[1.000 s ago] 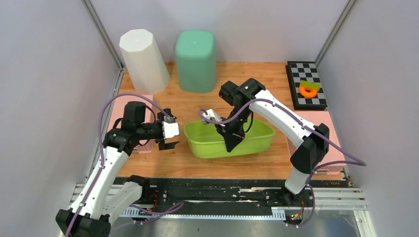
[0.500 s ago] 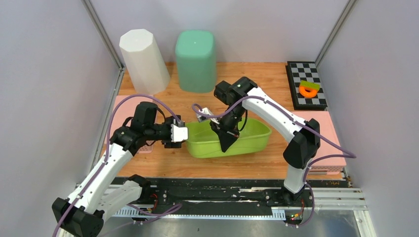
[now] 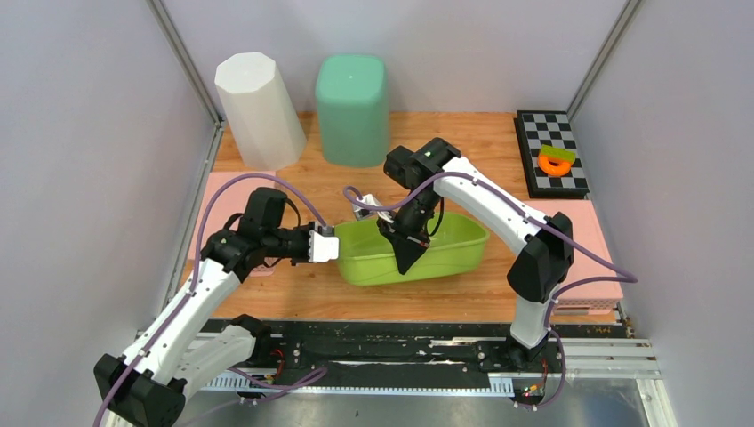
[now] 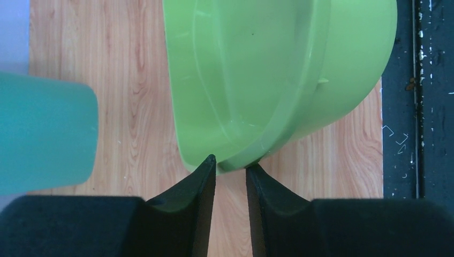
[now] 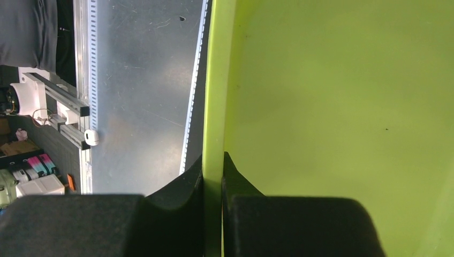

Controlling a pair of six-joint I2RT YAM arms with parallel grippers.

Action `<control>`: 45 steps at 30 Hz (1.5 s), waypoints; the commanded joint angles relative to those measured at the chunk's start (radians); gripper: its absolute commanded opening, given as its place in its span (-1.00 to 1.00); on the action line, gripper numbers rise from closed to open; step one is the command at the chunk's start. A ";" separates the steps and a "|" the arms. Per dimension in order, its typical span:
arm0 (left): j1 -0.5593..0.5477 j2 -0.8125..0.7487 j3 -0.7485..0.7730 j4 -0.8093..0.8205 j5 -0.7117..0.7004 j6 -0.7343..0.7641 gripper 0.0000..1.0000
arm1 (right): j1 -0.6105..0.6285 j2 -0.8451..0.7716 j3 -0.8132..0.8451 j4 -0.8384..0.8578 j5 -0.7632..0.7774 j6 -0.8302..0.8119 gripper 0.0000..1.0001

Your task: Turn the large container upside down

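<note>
In the top view the green tub (image 3: 449,238) is in the middle of the wooden table (image 3: 480,142), with its opening pointing up. Its long axis runs left to right, and the right end lies a little farther away than the left end. The right gripper (image 3: 407,260) comes down over the near rim, and the arm hides part of the inside. The left gripper (image 3: 325,248) is at the left end of the tub. Whether the tub's bottom lies flat on the wood I cannot tell. At the far side stand a white container (image 3: 258,111) and a teal container (image 3: 353,108), both with the closed end up. An orange ring (image 3: 556,162) lies on a checkered board (image 3: 544,129) at the far right.

In the left wrist view the left gripper (image 4: 231,170) has its fingers (image 4: 198,187) close together with a narrow gap. The rounded end of the tub (image 4: 257,69) reaches just to the tips. Whether they press on it I cannot tell. The teal container (image 4: 43,134) is cut off at the left edge.

In the right wrist view the right gripper (image 5: 213,167) is clamped on the tub's rim, one finger on each side. The inside wall of the tub (image 5: 342,107) fills the right half, and its other edges are cut off.
</note>
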 commanded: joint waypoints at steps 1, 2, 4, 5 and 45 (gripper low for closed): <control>-0.016 0.006 -0.012 0.004 0.058 0.011 -0.46 | 0.023 0.011 0.034 -0.054 -0.064 -0.014 -0.95; -0.017 0.008 -0.012 0.002 0.063 0.009 -0.50 | 0.023 0.012 0.033 -0.053 -0.063 -0.015 -0.95; -0.018 0.012 -0.012 0.001 0.069 0.003 -0.63 | 0.022 0.013 0.032 -0.053 -0.058 -0.015 -0.95; -0.018 0.012 -0.012 0.000 0.072 0.000 -0.69 | 0.023 0.014 0.032 -0.054 -0.056 -0.015 -0.95; -0.012 0.091 0.011 -0.112 0.143 -0.025 -1.00 | -0.080 -0.282 -0.089 0.294 0.327 -0.079 0.15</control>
